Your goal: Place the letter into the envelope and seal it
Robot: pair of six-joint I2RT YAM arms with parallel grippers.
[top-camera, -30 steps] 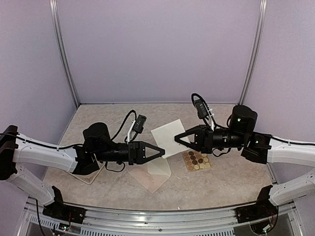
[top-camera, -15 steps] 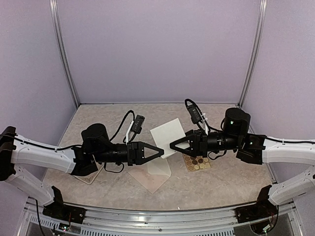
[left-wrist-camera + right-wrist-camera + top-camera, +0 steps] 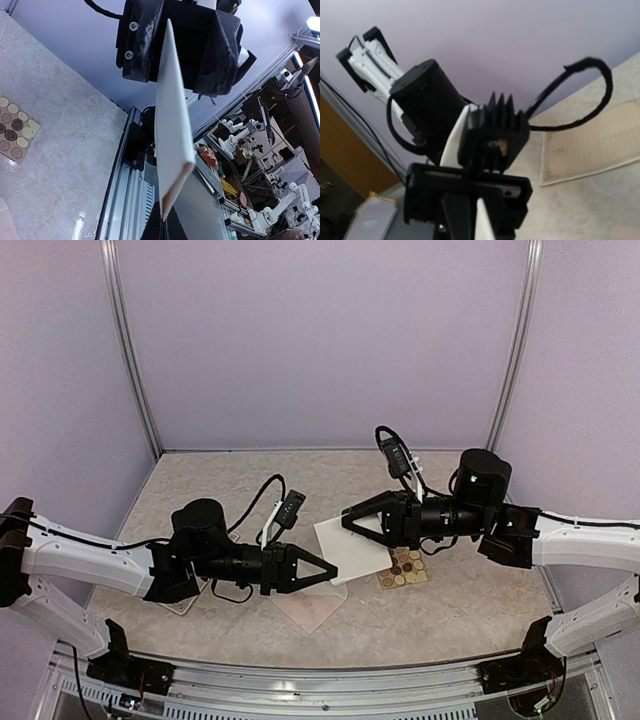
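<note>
Your left gripper [image 3: 330, 570] is clamped on the near edge of the small cream paper envelope [image 3: 355, 548]. Your right gripper [image 3: 348, 517] is closing on its far edge, only the left holding it above the marbled counter [image 3: 450, 610].

My overhead view is bright, even and sharp; only soft shadows lie on the tabletop [image 3: 460, 610], and the rail [image 3: 300, 680] glints. My left wrist picture catches glare low on the tabletop. My right wrist picture is soft, everything near blurred.
</note>
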